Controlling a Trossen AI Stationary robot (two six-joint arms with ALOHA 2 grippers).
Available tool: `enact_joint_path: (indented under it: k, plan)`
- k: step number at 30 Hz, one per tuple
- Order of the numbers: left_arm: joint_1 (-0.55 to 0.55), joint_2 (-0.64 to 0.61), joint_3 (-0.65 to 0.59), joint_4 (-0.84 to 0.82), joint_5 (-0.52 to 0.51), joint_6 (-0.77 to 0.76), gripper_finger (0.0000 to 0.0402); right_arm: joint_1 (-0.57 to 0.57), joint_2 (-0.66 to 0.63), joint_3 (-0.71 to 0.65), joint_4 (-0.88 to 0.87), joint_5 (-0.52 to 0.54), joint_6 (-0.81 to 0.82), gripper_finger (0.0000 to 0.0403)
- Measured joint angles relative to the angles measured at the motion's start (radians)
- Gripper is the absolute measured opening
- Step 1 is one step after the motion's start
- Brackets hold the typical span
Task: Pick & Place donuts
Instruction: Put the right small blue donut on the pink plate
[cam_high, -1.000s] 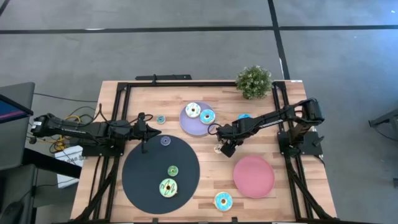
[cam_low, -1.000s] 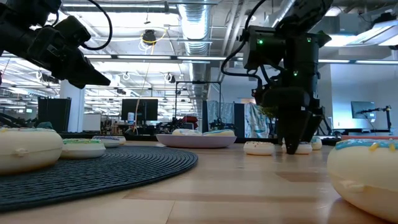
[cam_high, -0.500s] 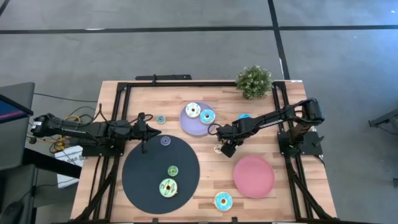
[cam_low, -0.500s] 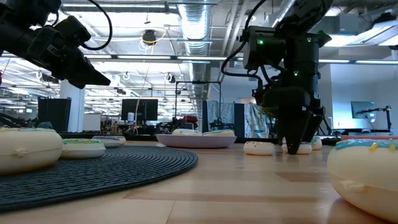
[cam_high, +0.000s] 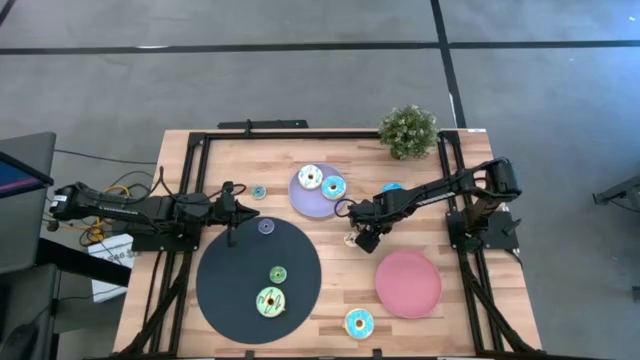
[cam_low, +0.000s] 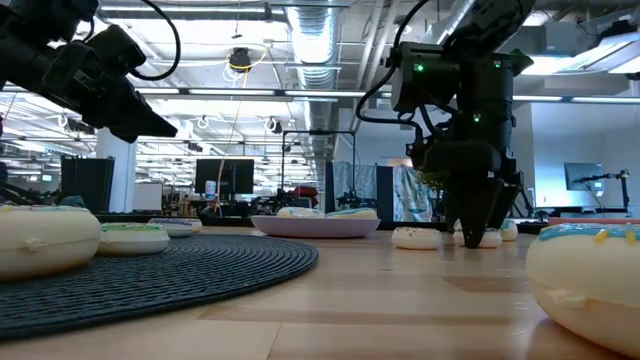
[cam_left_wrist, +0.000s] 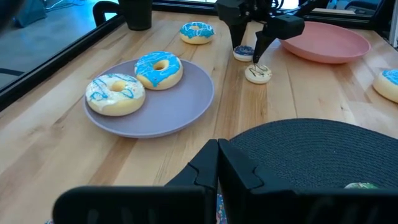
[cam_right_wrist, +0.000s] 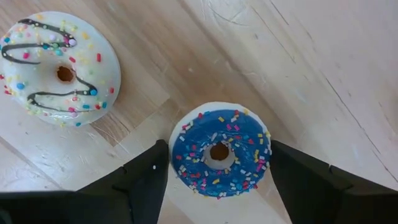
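My right gripper (cam_right_wrist: 219, 167) is open and points down at the table's middle, between the lavender plate (cam_high: 303, 205) and the pink plate (cam_high: 408, 285). Its fingers stand on either side of a small dark-blue sprinkled donut (cam_right_wrist: 233, 134) that lies flat on the wood. A small white donut with dark drizzle (cam_right_wrist: 59, 68) lies flat just beside it. My left gripper (cam_high: 232, 212) is shut and raised over the far left rim of the black mat (cam_high: 235, 285). Two large donuts (cam_left_wrist: 134, 81) lie on the lavender plate, and several more donuts lie on the mat and the table. My right gripper comes at the small blue donut from above, one finger (cam_right_wrist: 146, 177) at each side of its rim (cam_right_wrist: 180, 134). The gaps there are very thin, and I cannot tell whether the fingers touch it. The donut lies flat on the table.
On the black mat lie a small purple donut (cam_high: 265, 227), a small green one (cam_high: 278, 273) and a larger green one (cam_high: 270, 301). A blue donut (cam_high: 359, 323) sits near the near edge, and a small teal one (cam_high: 258, 191) near my left gripper. A potted plant (cam_high: 408, 130) stands at the far edge.
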Motion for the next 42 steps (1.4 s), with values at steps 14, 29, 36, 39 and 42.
enact_joint_path:
  k: [14, 29, 36, 39, 42]
  plan:
    - [0.000, 0.000, 0.000, 0.000, 0.003, 0.000, 0.0000, 0.002, -0.032, 0.000, -0.042, -0.001, 0.000, 0.0230]
    - [0.000, 0.000, 0.000, 0.002, 0.006, -0.005, 0.0000, 0.305, -0.401, -0.144, -0.125, 0.051, 0.464, 0.0230]
    - [0.000, 0.000, 0.000, 0.002, 0.006, -0.006, 0.0000, 0.590, -0.424, -0.225, -0.073, 0.052, 0.942, 0.0230]
    - [0.000, 0.000, 0.000, 0.003, 0.006, -0.005, 0.0000, 0.671, -0.396, -0.225, -0.073, 0.051, 1.080, 0.0230]
    - [0.000, 0.000, 0.000, 0.008, 0.005, 0.004, 0.0000, 0.729, -0.364, -0.226, -0.078, 0.051, 1.185, 0.0230]
